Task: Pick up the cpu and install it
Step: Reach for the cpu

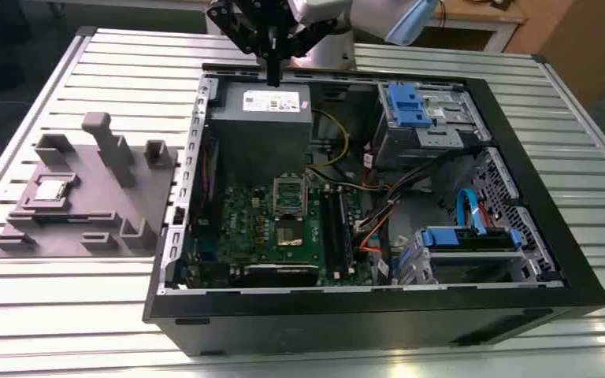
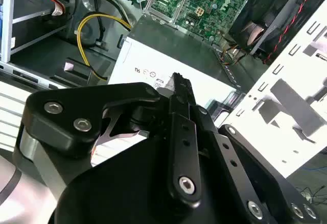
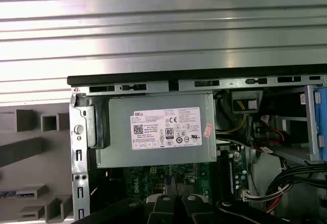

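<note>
Pincer pinched narrow and empty above the open computer case.
We see its tips over the grey power supply, whose white label carries print; the case also holds a green motherboard. In the exterior view the cpu lies in a recess of the grey moulded plate on the counter, well apart, toward the exterior view's left.
</note>
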Controlling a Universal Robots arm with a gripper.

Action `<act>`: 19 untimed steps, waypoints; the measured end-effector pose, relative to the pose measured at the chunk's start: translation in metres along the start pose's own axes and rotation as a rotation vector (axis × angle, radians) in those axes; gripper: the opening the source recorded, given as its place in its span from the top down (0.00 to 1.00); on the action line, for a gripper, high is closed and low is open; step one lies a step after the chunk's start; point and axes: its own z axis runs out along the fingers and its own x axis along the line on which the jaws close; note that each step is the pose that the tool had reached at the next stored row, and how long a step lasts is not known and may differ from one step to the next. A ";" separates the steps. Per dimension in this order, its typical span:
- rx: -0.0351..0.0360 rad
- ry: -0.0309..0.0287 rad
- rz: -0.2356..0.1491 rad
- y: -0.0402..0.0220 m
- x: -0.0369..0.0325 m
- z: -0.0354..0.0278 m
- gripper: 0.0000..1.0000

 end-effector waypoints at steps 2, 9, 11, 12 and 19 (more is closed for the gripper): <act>-0.0001 0.0000 0.000 0.0000 0.0000 0.0000 0.90; -0.0002 0.0000 0.000 0.0000 0.0006 0.0000 0.90; -0.0002 0.0000 0.000 -0.0001 0.0012 0.0000 0.90; -0.0002 0.0000 0.000 -0.0001 0.0013 0.0000 0.90; -0.0002 0.0000 0.000 -0.0002 0.0026 -0.0001 0.90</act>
